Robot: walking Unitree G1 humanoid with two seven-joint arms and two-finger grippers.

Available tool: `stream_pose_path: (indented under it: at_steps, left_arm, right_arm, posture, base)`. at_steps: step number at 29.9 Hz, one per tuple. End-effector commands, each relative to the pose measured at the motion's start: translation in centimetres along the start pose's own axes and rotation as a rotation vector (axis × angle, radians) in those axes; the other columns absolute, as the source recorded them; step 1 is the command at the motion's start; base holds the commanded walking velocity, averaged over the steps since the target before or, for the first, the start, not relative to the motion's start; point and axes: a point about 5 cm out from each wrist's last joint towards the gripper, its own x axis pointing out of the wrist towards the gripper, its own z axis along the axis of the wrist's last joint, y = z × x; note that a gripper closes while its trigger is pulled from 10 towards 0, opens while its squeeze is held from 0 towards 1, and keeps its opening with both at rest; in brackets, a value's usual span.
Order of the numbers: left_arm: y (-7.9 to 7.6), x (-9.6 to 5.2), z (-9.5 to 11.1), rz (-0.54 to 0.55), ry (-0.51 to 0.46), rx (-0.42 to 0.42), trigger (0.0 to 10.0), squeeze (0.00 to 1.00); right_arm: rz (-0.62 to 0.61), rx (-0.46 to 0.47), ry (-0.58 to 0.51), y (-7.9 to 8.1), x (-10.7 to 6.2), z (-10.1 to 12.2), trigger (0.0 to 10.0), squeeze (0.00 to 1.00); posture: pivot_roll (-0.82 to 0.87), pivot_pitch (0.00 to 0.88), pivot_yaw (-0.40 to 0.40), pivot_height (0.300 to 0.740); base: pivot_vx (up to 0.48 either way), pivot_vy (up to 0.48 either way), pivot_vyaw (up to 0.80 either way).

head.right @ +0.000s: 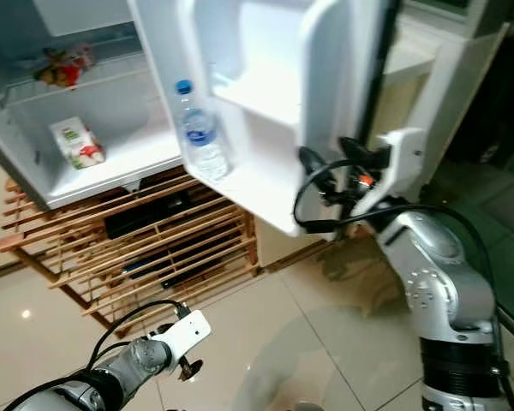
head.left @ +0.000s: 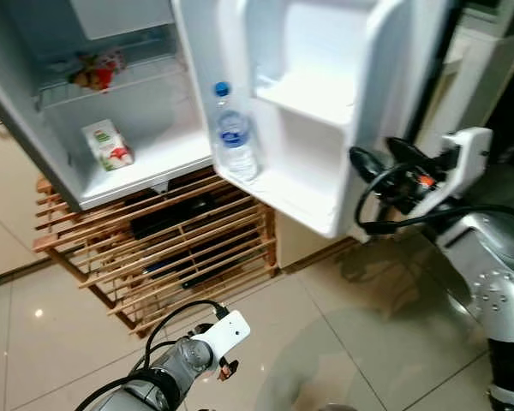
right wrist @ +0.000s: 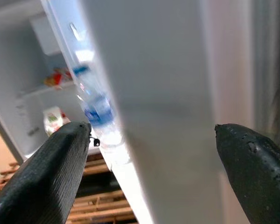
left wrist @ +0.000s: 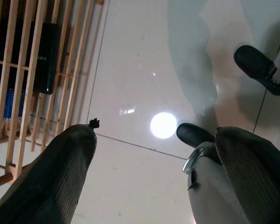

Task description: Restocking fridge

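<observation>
Left eye view: the clear plastic water bottle with a blue cap (head.left: 234,137) stands upright in the white fridge door (head.left: 325,128), left of the right tool (head.left: 373,167).

Right wrist view: that tool gapes wide, empty, straddling the door edge.

Left wrist view: the left tool (left wrist: 154,177), open and empty, hangs over the floor.

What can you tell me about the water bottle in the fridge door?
The water bottle looks like clear plastic, with a blue cap and a blue label around its middle. It stands upright in the lowest shelf of the open fridge door, at the end nearest the fridge's inside, leaning slightly against the shelf wall. Nothing else shares its shelf. How full it is cannot be told.
</observation>
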Motion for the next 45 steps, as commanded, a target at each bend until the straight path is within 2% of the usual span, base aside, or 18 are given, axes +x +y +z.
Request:
stream_pose_path:
  at_steps: [1,5,9,13,14,15,17,18,19,24,26,28,29,30,33,40,43,45]
  left_arm:
    - [0.4,-0.1,0.0,0.02,0.008,0.006,10.0,0.0]
    - [0.3,0.0,0.2,0.015,0.0,0.005,10.0,0.0]
    - [0.4,0.0,0.4,0.014,-0.004,0.007,10.0,0.0]
    - [0.5,0.0,0.4,0.015,-0.003,0.01,10.0,0.0]
    - [0.5,0.0,0.4,0.016,-0.002,0.014,10.0,0.0]
    - [0.6,-0.1,0.4,0.017,-0.001,0.024,10.0,0.0]
    - [0.6,-0.1,0.4,0.017,0.0,0.027,10.0,0.0]
    - [0.5,-0.1,0.3,0.016,0.001,0.027,10.0,0.0]
    - [0.5,-0.1,0.2,0.015,0.002,0.026,10.0,0.0]
    - [0.2,-0.1,-0.3,0.012,0.015,0.01,10.0,0.0]
    - [0.1,-0.1,-0.6,0.01,0.021,0.007,10.0,0.0]
    - [-0.2,-0.1,-1.2,-0.002,0.037,0.007,10.0,0.0]
    - [-0.2,-0.1,-1.2,-0.002,0.037,0.007,10.0,0.0]
    - [-0.4,-0.2,-1.8,-0.013,0.052,0.016,10.0,0.0]
    - [-0.5,-0.3,-2.5,-0.021,0.07,0.026,10.0,0.0]
    - [-1.1,-0.8,-5.1,-0.04,0.127,0.019,10.0,0.0]
    - [-1.2,-1.0,-6.0,-0.056,0.151,0.034,10.0,0.0]
    - [-1.2,-1.1,-6.3,-0.065,0.159,0.043,10.0,0.0]
  right_arm:
    - [0.001,0.013,0.01,-0.1,-0.3,0.0,10.0,0.67]
    - [0.131,0.047,0.013,0.7,-1.7,0.5,10.0,0.68]
    - [0.158,0.029,0.064,0.5,-3.0,0.4,10.0,0.68]
    - [0.135,0.044,-0.045,-0.1,-3.2,3.0,10.0,0.68]
    - [0.101,0.05,-0.126,-0.8,-3.2,4.7,10.0,0.68]
    - [0.004,0.056,-0.261,-2.5,-3.3,7.6,10.0,0.67]
    - [-0.05,0.04,-0.294,-3.3,-3.3,8.3,10.0,0.67]
    - [-0.242,-0.076,-0.309,-5.2,-3.0,9.2,10.0,0.68]
    - [-0.307,-0.114,-0.319,-5.8,-2.9,9.6,10.0,0.68]
    - [-0.283,-0.203,-0.375,-4.8,-2.5,11.1,10.0,0.7]
    - [-0.315,-0.228,-0.383,-5.2,-2.4,11.4,10.0,0.69]
    - [-0.453,-0.279,-0.391,-7.1,-2.3,11.6,10.0,0.68]
    - [-0.453,-0.279,-0.391,-7.1,-2.3,11.6,10.0,0.68]
    - [-0.6,-0.362,-0.358,-8.8,-2.3,11.1,10.0,0.67]
    - [-0.704,-0.439,-0.318,-9.8,-2.2,10.5,10.0,0.67]
    - [-0.807,-0.634,-0.259,-9.0,-0.3,9.2,10.0,0.66]
    - [-0.883,-0.761,-0.227,-8.5,1.7,8.4,10.0,0.67]
    - [-0.903,-0.812,-0.152,-8.6,3.2,7.3,10.0,0.67]
  posture:
    - [-0.14,0.0,0.103,0.74]
    - [-0.15,0.0,0.104,0.74]
    - [-0.15,0.0,0.104,0.74]
    - [-0.15,0.0,0.111,0.74]
    - [-0.15,0.0,0.117,0.74]
    - [-0.14,0.0,0.117,0.74]
    - [-0.14,0.0,0.117,0.74]
    - [-0.14,0.0,0.11,0.74]
    - [-0.13,0.0,0.107,0.74]
    - [-0.1,0.0,0.092,0.74]
    - [-0.1,0.0,0.096,0.74]
    - [-0.09,0.0,0.102,0.74]
    - [-0.09,0.0,0.102,0.74]
    - [-0.06,0.0,0.111,0.74]
    - [-0.04,0.008,0.12,0.74]
    - [0.04,0.075,0.154,0.74]
    - [0.07,0.099,0.175,0.74]
    - [0.07,0.11,0.19,0.74]
  base:
    - [0.0,0.0,0.0]
    - [0.0,0.0,0.0]
    - [0.0,0.0,0.0]
    - [0.0,0.0,0.0]
    - [0.0,0.0,0.0]
    - [0.0,0.0,0.0]
    - [0.0,0.0,0.0]
    - [0.0,0.0,0.0]
    - [0.0,0.0,0.0]
    - [0.0,0.0,0.0]
    - [0.0,0.0,0.0]
    - [0.0,0.0,0.0]
    - [0.0,0.0,0.0]
    - [0.0,0.0,0.0]
    - [0.0,0.0,0.0]
    - [0.0,0.0,0.0]
    - [0.0,0.0,0.0]
    - [0.0,0.0,0.0]
